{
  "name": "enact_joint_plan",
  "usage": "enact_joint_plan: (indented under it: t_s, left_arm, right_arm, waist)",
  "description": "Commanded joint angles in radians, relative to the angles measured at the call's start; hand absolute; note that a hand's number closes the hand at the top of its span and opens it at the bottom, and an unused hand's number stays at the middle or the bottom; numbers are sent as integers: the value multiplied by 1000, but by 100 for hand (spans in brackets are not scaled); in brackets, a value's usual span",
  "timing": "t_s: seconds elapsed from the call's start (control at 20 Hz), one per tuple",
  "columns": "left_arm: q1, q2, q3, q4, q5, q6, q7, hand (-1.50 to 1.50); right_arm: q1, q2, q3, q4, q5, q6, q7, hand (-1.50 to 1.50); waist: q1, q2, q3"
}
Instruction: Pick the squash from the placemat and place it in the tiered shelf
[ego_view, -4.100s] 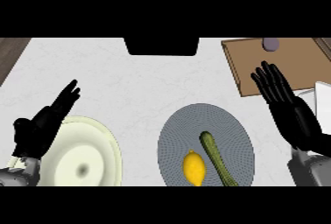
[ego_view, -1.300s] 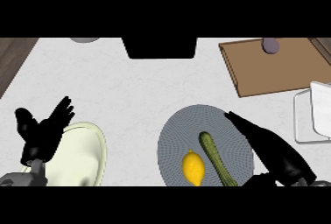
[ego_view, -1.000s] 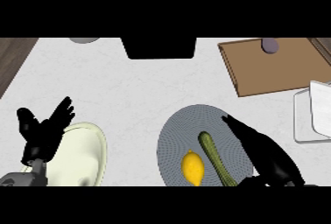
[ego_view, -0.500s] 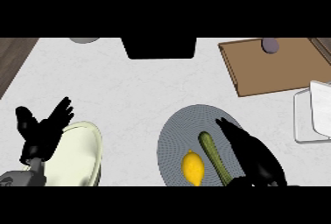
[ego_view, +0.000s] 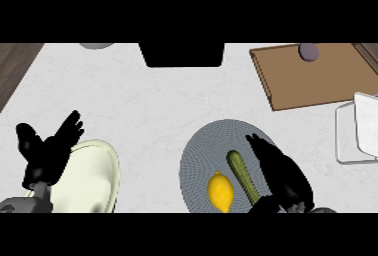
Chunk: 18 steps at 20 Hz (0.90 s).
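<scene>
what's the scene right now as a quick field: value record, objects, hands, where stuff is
squash: green squash lying on the grey placemat
lemon: yellow lemon on the same placemat, left of the squash
right hand: right hand open, over the placemat just right of the squash, not holding it
left hand: left hand open, resting over the pale plate
shelf: white tiered shelf at right edge
board: brown board at upper right

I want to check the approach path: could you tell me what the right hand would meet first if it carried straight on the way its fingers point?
The right hand points up and slightly left across the grey placemat, beside the green squash. Past the mat's rim there is bare counter, then the black object at the top centre; the way looks free up to there, though its height is unclear.
</scene>
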Motion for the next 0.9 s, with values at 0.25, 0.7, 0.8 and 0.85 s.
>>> enact_joint_plan:
  t_s: [0.25,0.7,0.8,0.85]
  left_arm:
    - [-27,-67,-33,49,1,4,58,0]
    - [-13,-43,-20,35,7,-11,57,0]
    - [-3,-58,-21,44,-13,3,35,0]
    - [16,-33,5,22,29,-35,53,0]
  right_arm:
    - [-33,94,-10,214,70,-102,-161,-150]
    - [-87,36,116,289,102,108,-255,150]
    - [6,71,109,204,94,43,-271,150]
    - [-13,91,77,245,77,26,-303,150]
  waist:
    - [0,13,-20]
    - [19,17,-21]
    - [-5,9,-20]
    - [1,10,-20]
